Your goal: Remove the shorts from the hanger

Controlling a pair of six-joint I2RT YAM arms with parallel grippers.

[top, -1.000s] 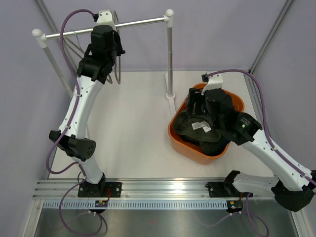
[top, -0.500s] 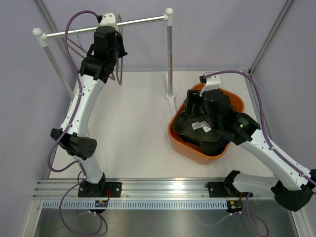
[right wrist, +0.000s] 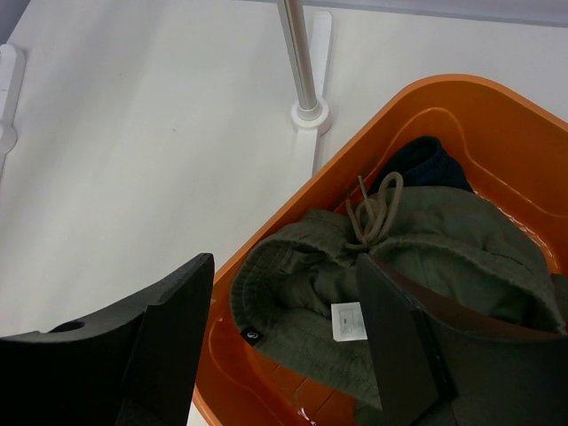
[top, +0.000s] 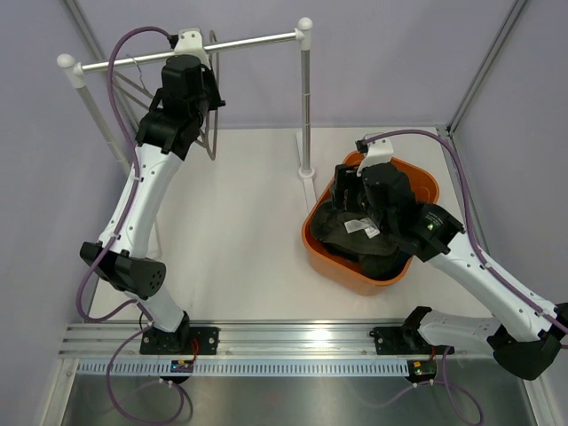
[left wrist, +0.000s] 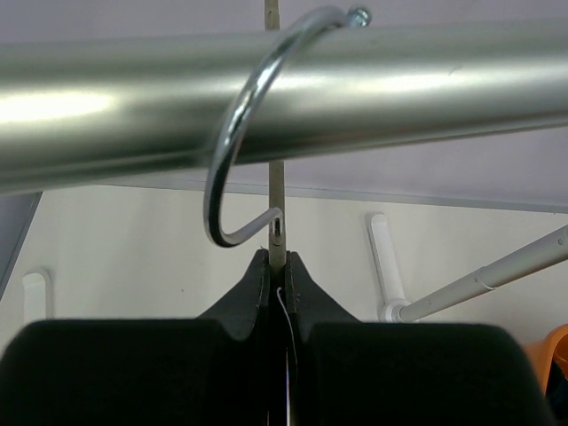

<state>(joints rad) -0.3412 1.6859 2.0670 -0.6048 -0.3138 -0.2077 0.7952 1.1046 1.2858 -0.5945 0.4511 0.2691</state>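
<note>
Since a second ago the left arm [top: 133, 191] has sunk its elbow nearer and leftward. At the rail [left wrist: 444, 80], the left gripper [left wrist: 276, 266] has its jaws pressed together on the stem of the hanger [left wrist: 213, 173], whose body is partly hidden. The right gripper [right wrist: 284, 266] hovers, jaws spread, over the shorts [right wrist: 444, 240], which are heaped in the orange tub [right wrist: 497, 98] and partly cover a dark garment [right wrist: 426, 155].

The shorts [right wrist: 444, 232] are olive-green with a white label [right wrist: 348, 321], the tub [right wrist: 497, 115] orange, the hanger [left wrist: 213, 173] silver.

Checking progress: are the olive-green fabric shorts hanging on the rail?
No, the olive-green fabric shorts lie in the orange plastic tub.
</note>
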